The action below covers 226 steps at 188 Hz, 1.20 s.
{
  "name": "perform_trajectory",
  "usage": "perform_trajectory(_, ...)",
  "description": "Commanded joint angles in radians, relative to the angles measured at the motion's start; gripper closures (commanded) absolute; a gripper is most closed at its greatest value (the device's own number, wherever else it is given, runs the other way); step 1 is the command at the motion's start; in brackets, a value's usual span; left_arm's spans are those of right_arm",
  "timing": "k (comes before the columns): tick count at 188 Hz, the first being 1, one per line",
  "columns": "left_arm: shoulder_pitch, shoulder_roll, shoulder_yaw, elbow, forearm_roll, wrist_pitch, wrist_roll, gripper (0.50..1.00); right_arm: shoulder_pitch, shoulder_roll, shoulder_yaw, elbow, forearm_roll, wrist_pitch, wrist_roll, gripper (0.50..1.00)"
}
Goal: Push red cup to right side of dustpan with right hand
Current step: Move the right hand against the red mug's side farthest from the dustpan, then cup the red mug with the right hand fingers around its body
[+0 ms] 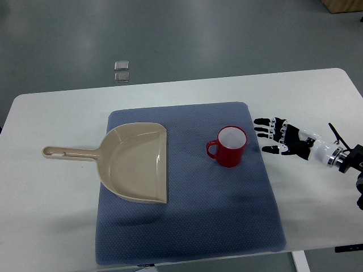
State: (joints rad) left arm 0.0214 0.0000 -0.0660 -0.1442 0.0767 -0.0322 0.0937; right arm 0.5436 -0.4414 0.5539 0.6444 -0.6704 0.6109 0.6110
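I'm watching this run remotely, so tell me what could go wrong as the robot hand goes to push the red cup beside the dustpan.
1. The red cup stands upright and empty-looking; a push high on its wall from the right robot hand could tip it rather than slide it.
2. It sits on a blue mat, which may drag or bunch.
3. Its handle faces the dustpan, so a hard push could knock the dustpan's open edge.
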Motion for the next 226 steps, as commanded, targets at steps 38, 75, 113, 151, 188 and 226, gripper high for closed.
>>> perform_trajectory(38, 0.000, 0.000, 0.000, 0.000, 0.000, 0.000, 0.000, 0.500, -0.001, 0.043, -0.002, 0.017, -0.003, -0.053, 0.000, 0.566)
perform_trajectory(75, 0.000, 0.000, 0.000, 0.000, 0.000, 0.000, 0.000, 0.500, -0.010, 0.049, -0.002, 0.038, -0.028, -0.097, 0.000, 0.566)
perform_trajectory(113, 0.000, 0.000, 0.000, 0.000, 0.000, 0.000, 0.000, 0.500, -0.010, 0.058, -0.002, 0.041, -0.031, -0.099, 0.000, 0.566)
perform_trajectory(151, 0.000, 0.000, 0.000, 0.000, 0.000, 0.000, 0.000, 0.500, -0.010, 0.069, -0.002, 0.046, -0.049, -0.099, 0.000, 0.566)
perform_trajectory(188, 0.000, 0.000, 0.000, 0.000, 0.000, 0.000, 0.000, 0.500, -0.004, 0.075, 0.000, 0.046, -0.049, -0.100, 0.000, 0.568)
perform_trajectory(226, 0.000, 0.000, 0.000, 0.000, 0.000, 0.000, 0.000, 0.500, -0.001, 0.092, 0.000, 0.047, -0.049, -0.100, 0.000, 0.568)
